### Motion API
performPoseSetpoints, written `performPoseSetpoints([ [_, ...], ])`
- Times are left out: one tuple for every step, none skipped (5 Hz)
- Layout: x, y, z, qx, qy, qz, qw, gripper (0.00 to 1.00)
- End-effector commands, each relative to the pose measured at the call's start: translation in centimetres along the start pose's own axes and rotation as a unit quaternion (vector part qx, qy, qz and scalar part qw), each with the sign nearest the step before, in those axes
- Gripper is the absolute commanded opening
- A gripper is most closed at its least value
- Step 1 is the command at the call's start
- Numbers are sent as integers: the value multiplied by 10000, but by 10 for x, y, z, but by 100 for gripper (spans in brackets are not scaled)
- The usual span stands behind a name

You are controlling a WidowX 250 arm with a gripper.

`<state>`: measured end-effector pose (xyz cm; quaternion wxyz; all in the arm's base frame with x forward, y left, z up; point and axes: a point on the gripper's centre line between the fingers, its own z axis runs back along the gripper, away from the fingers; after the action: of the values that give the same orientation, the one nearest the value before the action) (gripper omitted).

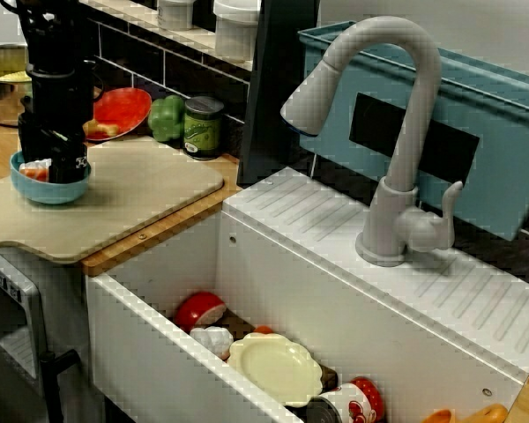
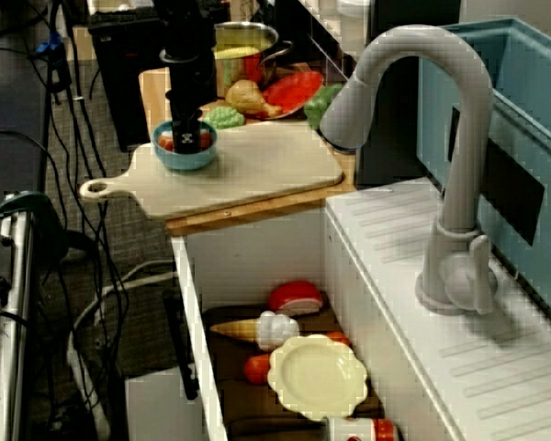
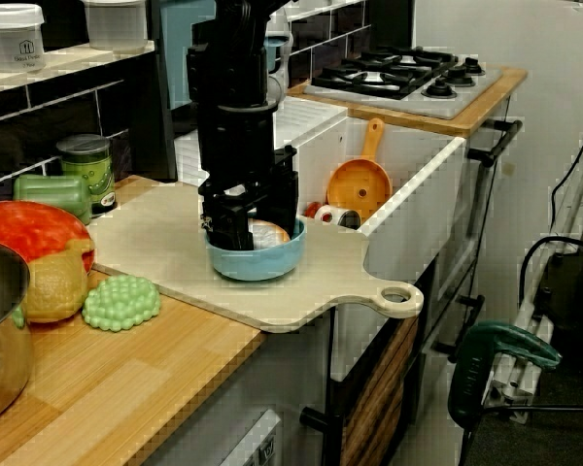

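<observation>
My black gripper (image 1: 57,167) reaches straight down into a light blue bowl (image 1: 48,189) on the pale cutting board (image 1: 141,189). In the view from the counter's end, its fingers (image 3: 282,199) stand spread inside the bowl (image 3: 257,260), close to the rim, and the gripper (image 3: 253,225) looks open. A small red and white toy food piece (image 1: 35,170) lies in the bowl beside the fingers and shows as an orange-white lump (image 3: 270,233) from the counter's end. Whether the fingers touch it is hidden. From the high side view the gripper (image 2: 188,138) covers most of the bowl (image 2: 185,156).
Behind the board stand a green can (image 1: 203,126), a green pepper (image 1: 166,117), a red plate (image 1: 122,110) and a metal pot (image 1: 0,84). A bumpy green toy (image 3: 121,301) lies on the wood. The grey faucet (image 1: 397,132) overhangs the sink (image 1: 159,264), which holds a yellow plate (image 1: 273,366) and toys.
</observation>
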<state>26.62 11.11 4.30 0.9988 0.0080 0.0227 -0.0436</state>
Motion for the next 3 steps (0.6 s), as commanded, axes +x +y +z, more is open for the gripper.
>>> performPoseSetpoints([
  [9, -8, -4, 21, -5, -133, 9999, 19],
  [10, -4, 0, -37, 0, -105, 9999, 0],
  [8, 0, 10, -140, -52, -74, 9999, 0],
])
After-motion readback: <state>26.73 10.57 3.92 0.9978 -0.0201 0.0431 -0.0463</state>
